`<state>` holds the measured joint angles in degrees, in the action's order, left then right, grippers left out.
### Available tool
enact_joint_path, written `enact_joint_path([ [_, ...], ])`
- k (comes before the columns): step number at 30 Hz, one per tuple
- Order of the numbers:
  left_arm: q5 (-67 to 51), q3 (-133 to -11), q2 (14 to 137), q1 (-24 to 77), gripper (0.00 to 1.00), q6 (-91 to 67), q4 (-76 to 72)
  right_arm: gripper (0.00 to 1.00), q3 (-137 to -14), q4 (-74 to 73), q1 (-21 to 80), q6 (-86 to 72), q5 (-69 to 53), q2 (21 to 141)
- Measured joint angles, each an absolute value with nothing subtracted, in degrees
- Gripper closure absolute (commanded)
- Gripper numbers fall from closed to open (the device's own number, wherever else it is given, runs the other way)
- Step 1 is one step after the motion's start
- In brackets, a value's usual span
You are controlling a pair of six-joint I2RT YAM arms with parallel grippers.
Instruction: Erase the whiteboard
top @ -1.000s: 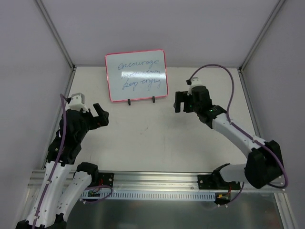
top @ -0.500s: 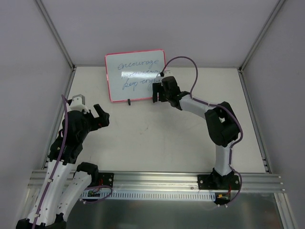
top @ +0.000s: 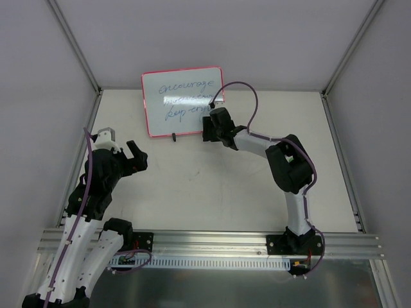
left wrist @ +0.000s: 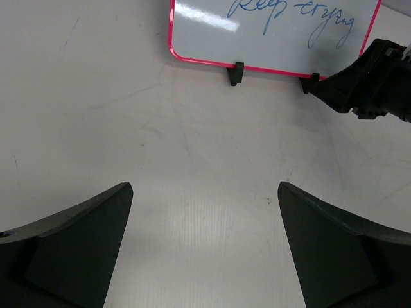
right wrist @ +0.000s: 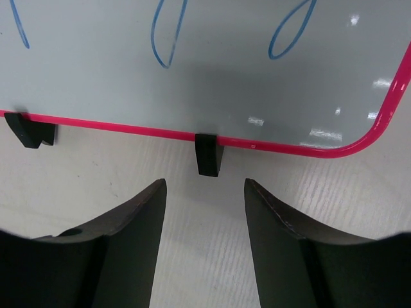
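Forward, right arm (top: 257,141) stretched to whiteboard (top: 183,101) lower edge — right fingers (right wrist: 125,247) apart; left fingers (left wrist: 74,247) apart.

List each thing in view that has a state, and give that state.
whiteboard: standing on its edge in two clips, blue handwriting on it, not erased.
clips: both fitted on the board's lower rim.
left gripper: jaws open, empty, well apart from the board.
right gripper: jaws open, empty, just in front of one clip.
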<state>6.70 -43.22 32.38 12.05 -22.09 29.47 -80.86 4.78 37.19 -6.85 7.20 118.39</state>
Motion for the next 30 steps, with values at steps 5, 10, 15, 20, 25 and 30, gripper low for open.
enact_joint_path([
  [5, 6.7, -43.2, 31.7, 12.1, 0.01, -22.1, 29.5, 0.49, -83.4, 4.4, 37.2, -7.3, 7.7, 120.7],
  [10, 6.7, -42.8, 30.3, 12.1, 0.01, -22.1, 29.5, 0.53, -86.4, 3.2, 37.2, -7.9, 8.4, 122.6],
  [15, 6.7, -41.9, 29.0, 12.1, 0.01, -22.2, 29.7, 0.56, -89.5, 1.7, 37.2, -8.8, 9.6, 123.9],
  [20, 6.7, -41.7, 28.0, 12.1, 0.01, -22.2, 30.0, 0.59, -92.4, -1.2, 37.2, -9.6, 10.6, 125.4],
  [25, 6.7, -41.7, 27.3, 12.1, 0.01, -22.2, 30.0, 0.6, -93.3, -4.1, 37.3, -10.5, 11.4, 125.5],
  [30, 6.8, -41.7, 26.8, 12.1, 0.01, -22.2, 30.0, 0.66, -93.4, -6.3, 37.3, -11.4, 11.8, 125.5],
])
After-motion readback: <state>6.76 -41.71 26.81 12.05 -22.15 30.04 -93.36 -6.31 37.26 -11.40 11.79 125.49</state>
